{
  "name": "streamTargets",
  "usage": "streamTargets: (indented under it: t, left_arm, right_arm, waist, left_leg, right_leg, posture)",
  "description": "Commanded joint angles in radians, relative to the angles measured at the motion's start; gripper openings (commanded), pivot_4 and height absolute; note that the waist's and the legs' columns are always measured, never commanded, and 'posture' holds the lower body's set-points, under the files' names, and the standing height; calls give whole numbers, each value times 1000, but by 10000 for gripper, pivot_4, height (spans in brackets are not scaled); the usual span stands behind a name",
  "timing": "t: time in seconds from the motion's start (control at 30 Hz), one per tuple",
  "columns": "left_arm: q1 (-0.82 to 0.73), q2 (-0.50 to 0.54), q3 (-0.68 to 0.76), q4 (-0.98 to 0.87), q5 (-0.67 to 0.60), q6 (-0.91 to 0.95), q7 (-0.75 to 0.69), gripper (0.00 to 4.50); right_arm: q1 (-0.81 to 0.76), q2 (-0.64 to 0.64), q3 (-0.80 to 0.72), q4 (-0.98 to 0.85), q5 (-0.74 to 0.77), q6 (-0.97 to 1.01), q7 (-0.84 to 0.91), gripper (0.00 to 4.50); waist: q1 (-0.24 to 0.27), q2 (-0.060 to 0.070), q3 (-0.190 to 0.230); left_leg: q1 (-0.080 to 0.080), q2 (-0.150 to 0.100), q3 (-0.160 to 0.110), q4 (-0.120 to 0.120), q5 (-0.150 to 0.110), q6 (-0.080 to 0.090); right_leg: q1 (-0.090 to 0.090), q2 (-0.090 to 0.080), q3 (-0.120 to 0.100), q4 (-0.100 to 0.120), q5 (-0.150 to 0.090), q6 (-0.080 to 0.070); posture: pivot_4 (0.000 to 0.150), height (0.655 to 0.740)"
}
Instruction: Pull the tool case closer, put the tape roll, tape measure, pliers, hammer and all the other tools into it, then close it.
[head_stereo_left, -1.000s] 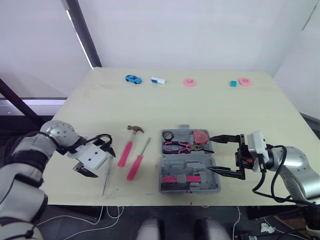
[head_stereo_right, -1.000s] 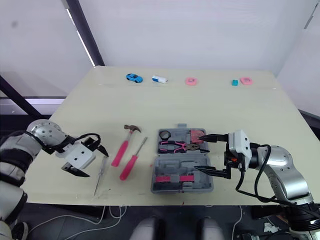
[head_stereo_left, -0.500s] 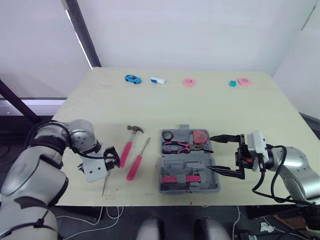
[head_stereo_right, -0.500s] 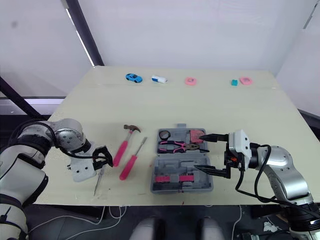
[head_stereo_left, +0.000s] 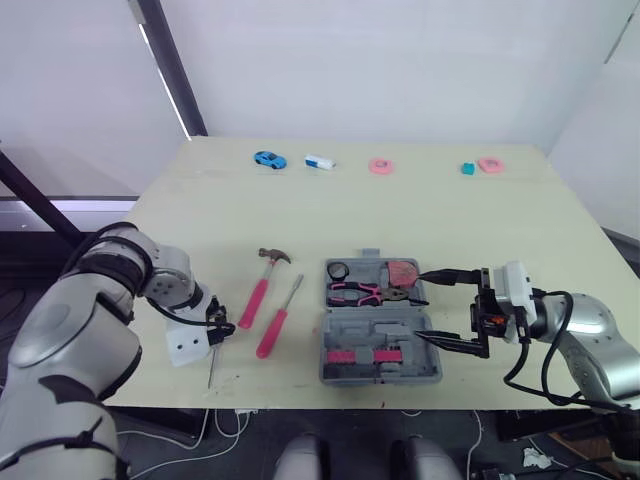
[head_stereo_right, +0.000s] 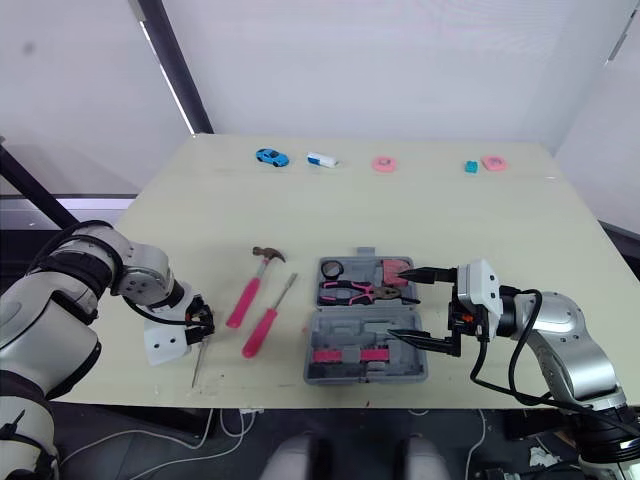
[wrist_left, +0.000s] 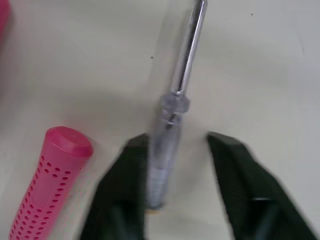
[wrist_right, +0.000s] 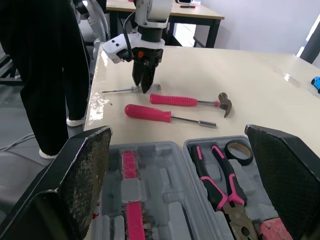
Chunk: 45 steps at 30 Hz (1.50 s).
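**Left pincer straddles the clear screwdriver; case lies open**

At the left of the pale wooden table (head_stereo_left: 420, 210) we see the left pincer (wrist_left: 177, 145) pointing down with its two black fingers spread to either side of the clear plastic handle of a slim steel-shafted screwdriver (wrist_left: 172, 112). One finger lies against the handle and the other stands apart from it, so the pincer is open and not gripping. Just to the right lies the pink-handled hammer (head_stereo_left: 258, 295), and beside it the pink-handled screwdriver (head_stereo_left: 275, 325), both flat on the table.

Next comes the grey plastic tool case (head_stereo_left: 378, 320), near the front edge, open and lying flat. Its far half holds the black tape roll (head_stereo_left: 337, 270), the pink-handled pliers (head_stereo_left: 365, 293) and the red tape measure (head_stereo_left: 402, 271).

At the case's right edge the right pincer (head_stereo_left: 432, 308) is spread wide and empty. One finger points near the tape measure and the other reaches over the near half.
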Motion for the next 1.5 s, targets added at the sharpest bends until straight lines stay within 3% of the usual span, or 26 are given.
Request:
streamTargets:
  t: [0.03, 0.5, 0.87, 1.0, 1.2, 1.5]
  left_arm:
    - [16, -24, -34, 13, 16, -37, 71, 471]
    - [-22, 28, -7, 54, -50, -178, 13, 4]
    - [-97, 163, 86, 126, -273, -194, -182, 4]
    - [-96, 184, 141, 99, -368, -122, -266, 4]
    - [-53, 196, 266, -63, -442, 121, -270, 4]
    - [230, 136, 561, -356, -969, 645, -573, 4]
  right_arm:
    - [-5, -2, -12, -31, 1, -16, -5, 45000]
    - [-19, 10, -5, -16, -11, -22, 3, 45000]
    - [-25, 16, -2, -9, -6, -15, 12, 45000]
    - [-37, 18, 2, 4, -8, -18, 22, 45000]
    - [-47, 25, 6, 16, -11, -21, 30, 45000]
    - [-32, 29, 0, 6, -15, -20, 24, 45000]
  waist:
    - [1, 1, -1]
    - [-3, -2, 1]
    - [-3, -7, 4]
    - [0, -8, 4]
    - [-2, -9, 5]
    - [-9, -9, 5]
  left_leg:
    - [0, 0, 0, 0, 0, 0]
    - [-1, 0, 2, 0, 0, 0]
    - [-1, 0, 2, 0, 0, 0]
    - [-1, 0, 1, 1, 0, 0]
    - [-2, 0, 1, 3, 0, 0]
    - [-2, 1, 1, 3, 0, 0]
  right_leg:
    - [0, 0, 0, 0, 0, 0]
    - [0, 0, 1, -1, 0, 0]
    - [-1, 0, 1, -1, 0, 0]
    - [-1, 0, 0, 0, 0, 0]
    - [0, -1, 1, 0, 0, 0]
    - [-1, 0, 0, 1, 0, 0]
  posture:
    - [1500, 7395]
    - [1500, 7395]
    - [1500, 7395]
    - [1500, 7395]
    - [1500, 7395]
    - [1500, 7395]
